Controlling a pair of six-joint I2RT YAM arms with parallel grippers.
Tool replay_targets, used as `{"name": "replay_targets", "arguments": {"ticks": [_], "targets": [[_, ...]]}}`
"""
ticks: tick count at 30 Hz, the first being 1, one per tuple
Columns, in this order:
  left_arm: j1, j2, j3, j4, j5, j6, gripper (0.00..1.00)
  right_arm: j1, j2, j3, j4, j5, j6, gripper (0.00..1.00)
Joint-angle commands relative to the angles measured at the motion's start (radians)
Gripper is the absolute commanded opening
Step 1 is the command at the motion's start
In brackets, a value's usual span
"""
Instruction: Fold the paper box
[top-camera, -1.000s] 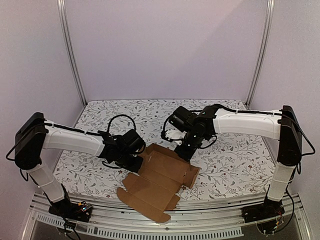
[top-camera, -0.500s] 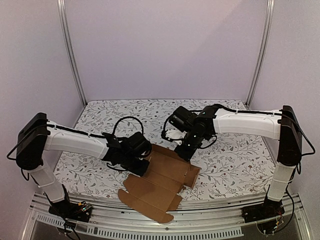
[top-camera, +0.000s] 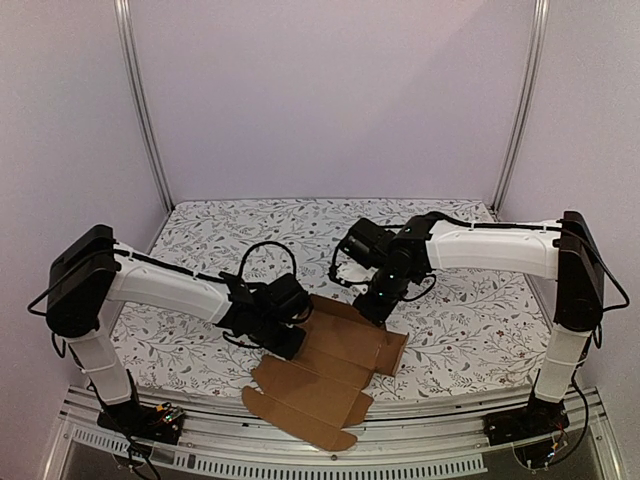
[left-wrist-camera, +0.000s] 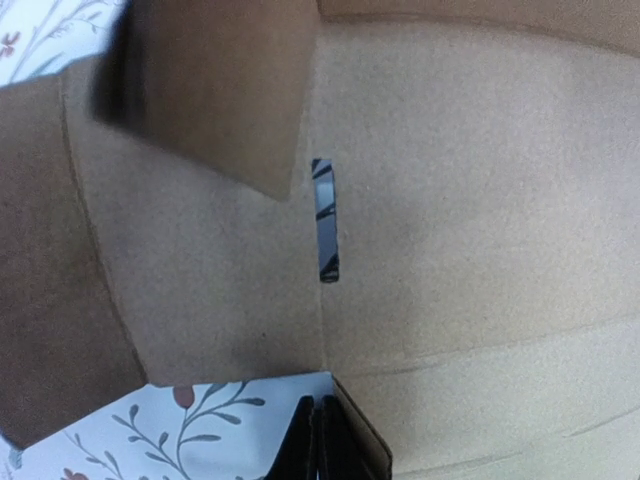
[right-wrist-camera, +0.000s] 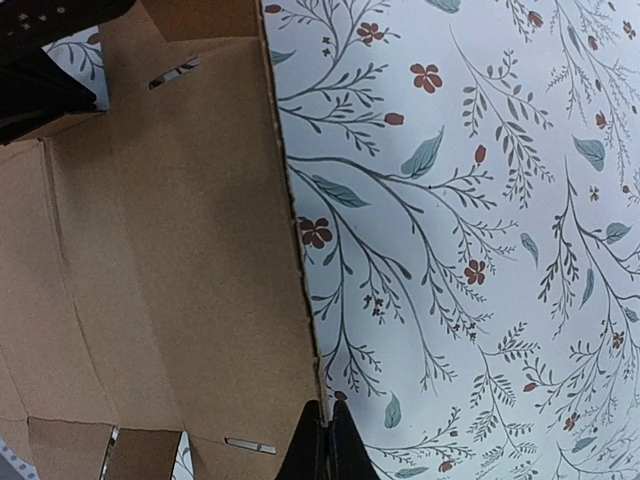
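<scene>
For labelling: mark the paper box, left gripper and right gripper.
paper box (top-camera: 340, 350), top external view, middle panel of the sheet.
left gripper (left-wrist-camera: 320, 430), left wrist view, between its shut fingertips.
right gripper (right-wrist-camera: 325, 432), right wrist view, between its shut fingertips.

The paper box (left-wrist-camera: 450, 200) is plain brown cardboard, matt and faintly fibrous, with pressed score lines. The desk (right-wrist-camera: 480, 200) carries a smooth, matt white covering printed with leaves and flowers. The left pincer (left-wrist-camera: 320, 450) and right pincer (right-wrist-camera: 328, 445) look matt black. At six o'clock in the top view lies a dull silver metal rail (top-camera: 300, 462).
</scene>
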Motion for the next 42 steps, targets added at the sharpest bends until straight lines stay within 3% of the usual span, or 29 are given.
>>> {"name": "replay_targets", "arguments": {"ticks": [1, 19, 26, 37, 42], "targets": [[-0.035, 0.028, 0.016, 0.021, 0.033, -0.008, 0.00, -0.003, 0.012, -0.013, 0.032, -0.002, 0.023, 0.00], [-0.033, -0.108, 0.107, -0.183, -0.131, 0.059, 0.00, -0.006, -0.022, -0.022, 0.036, 0.052, -0.007, 0.00], [-0.004, -0.218, 0.131, -0.238, -0.157, 0.107, 0.00, -0.002, -0.090, -0.051, 0.066, 0.074, -0.099, 0.00], [0.131, -0.437, 0.097, -0.232, -0.111, 0.132, 0.00, 0.064, -0.195, -0.094, 0.151, 0.245, -0.239, 0.00], [0.246, -0.541, 0.001, -0.143, -0.007, 0.118, 0.02, 0.090, -0.225, -0.120, 0.188, 0.308, -0.306, 0.00]]}}
